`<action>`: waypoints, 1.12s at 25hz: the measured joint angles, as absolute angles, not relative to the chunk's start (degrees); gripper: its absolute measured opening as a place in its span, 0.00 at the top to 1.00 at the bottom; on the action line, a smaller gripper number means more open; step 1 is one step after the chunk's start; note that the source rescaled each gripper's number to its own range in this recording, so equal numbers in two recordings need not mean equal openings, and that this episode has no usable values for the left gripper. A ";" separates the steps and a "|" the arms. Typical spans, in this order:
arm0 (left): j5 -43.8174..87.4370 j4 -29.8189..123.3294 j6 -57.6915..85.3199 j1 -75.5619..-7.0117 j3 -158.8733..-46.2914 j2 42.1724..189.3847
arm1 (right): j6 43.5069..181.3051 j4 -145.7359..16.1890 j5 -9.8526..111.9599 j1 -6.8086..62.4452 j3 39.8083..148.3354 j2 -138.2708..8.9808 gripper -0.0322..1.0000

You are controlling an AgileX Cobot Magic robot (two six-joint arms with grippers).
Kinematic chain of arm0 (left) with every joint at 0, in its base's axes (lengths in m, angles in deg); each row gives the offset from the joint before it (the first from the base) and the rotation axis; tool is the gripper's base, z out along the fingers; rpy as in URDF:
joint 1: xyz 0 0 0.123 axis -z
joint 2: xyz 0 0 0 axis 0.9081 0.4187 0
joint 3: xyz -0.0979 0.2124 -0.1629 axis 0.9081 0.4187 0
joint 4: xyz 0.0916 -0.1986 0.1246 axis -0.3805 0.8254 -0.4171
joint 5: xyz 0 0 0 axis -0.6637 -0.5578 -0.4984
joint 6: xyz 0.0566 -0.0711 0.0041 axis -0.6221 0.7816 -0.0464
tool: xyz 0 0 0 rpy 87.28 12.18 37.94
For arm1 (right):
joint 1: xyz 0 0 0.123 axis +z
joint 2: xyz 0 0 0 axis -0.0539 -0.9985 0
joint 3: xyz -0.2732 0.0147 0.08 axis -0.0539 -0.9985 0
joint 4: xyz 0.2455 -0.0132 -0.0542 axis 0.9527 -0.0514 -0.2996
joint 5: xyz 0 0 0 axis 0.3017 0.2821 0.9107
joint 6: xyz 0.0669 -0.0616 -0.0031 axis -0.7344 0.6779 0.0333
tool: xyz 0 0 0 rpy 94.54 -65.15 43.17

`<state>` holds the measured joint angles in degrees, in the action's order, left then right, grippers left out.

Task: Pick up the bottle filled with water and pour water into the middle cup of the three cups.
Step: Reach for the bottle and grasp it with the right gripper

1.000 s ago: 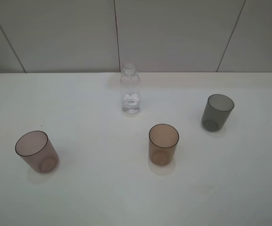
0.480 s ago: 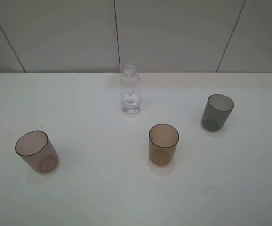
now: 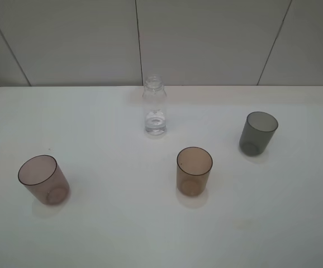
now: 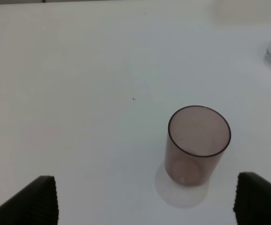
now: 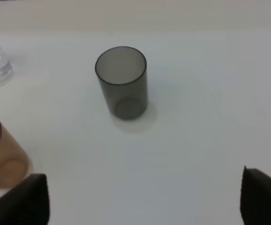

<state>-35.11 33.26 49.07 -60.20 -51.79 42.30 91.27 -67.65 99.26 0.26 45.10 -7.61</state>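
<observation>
Looks like a lab-style robot test bench. Plain white smooth-topped table [image 3: 94,234] with rounded far corners, its far edge set against a wall of large pale grey flat panels [image 3: 206,39] split by thin dark seams. Even indoor light, soft shadows.

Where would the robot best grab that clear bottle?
Probably around the bottle at its straight middle, below the rounded shoulders, coming in level from the near left. It stands upright and uncapped, and the amber cup stands to its near right.
</observation>
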 joint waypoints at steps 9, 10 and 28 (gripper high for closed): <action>-35.11 33.26 49.07 -60.20 -51.79 42.30 | 91.44 -64.05 77.57 5.94 51.06 -36.53 0.12; -35.11 33.26 49.07 -60.20 -51.79 42.30 | 91.94 -64.70 75.92 8.36 52.02 -39.96 0.12; -35.11 33.26 49.07 -60.20 -51.79 42.30 | 100.69 -61.14 41.01 34.89 58.19 -80.21 0.12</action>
